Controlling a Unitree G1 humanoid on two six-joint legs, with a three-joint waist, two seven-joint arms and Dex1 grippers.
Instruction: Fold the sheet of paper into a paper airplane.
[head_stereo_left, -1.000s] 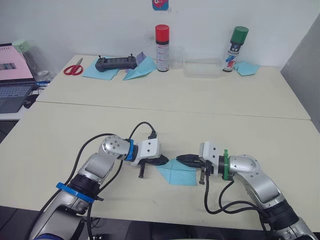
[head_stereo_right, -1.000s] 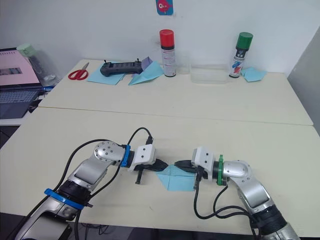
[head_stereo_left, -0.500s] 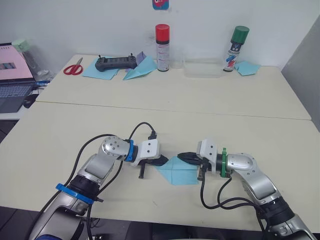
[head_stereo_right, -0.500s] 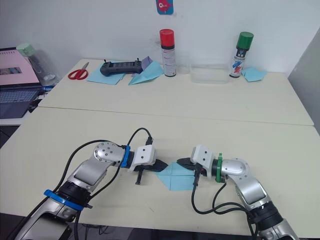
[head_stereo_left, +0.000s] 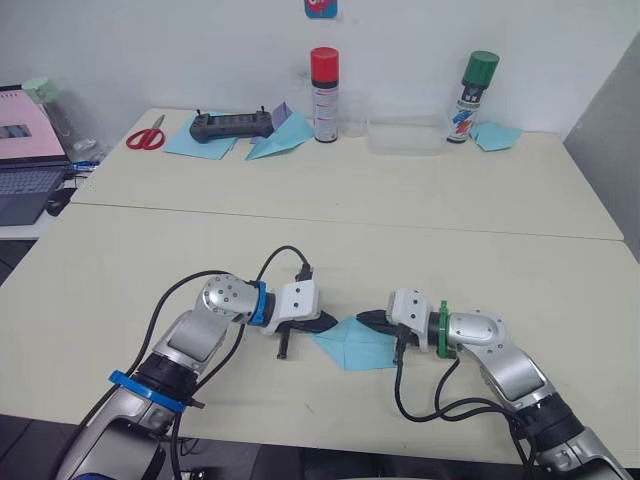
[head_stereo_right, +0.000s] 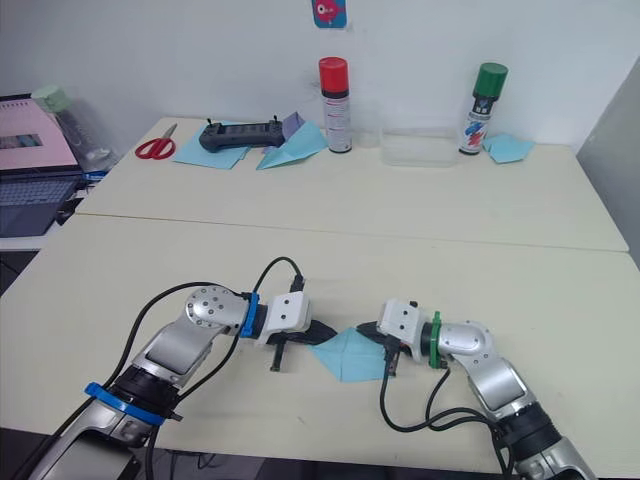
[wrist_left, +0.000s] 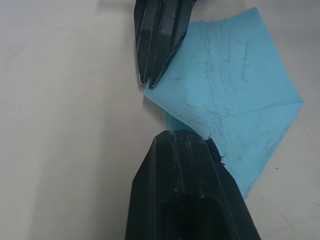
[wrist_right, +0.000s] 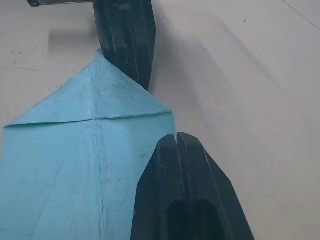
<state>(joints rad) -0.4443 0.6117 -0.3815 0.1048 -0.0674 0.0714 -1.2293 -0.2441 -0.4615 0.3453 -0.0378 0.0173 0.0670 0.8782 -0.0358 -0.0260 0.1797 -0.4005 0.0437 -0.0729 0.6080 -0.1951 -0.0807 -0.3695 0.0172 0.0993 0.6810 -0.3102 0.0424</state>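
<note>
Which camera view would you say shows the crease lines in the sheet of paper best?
The right wrist view: the sheet of paper lies close up, its horizontal fold edge and centre crease plain. The left wrist view shows fainter creases; the eye views show it small between the left gripper and right gripper.

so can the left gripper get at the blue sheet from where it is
Probably yes: the left gripper already sits at the pointed end of the sheet of paper, fingers shut, with only the right gripper at the far side.

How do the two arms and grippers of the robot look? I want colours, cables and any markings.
Both arms are silver-grey metal with rounded joints, each ending in a white boxy wrist block. The left gripper and right gripper each have two black, tapered, ridged fingers. The left arm carries blue rings, the right arm a green ring. A black cable loops along each arm to its wrist block.
</note>
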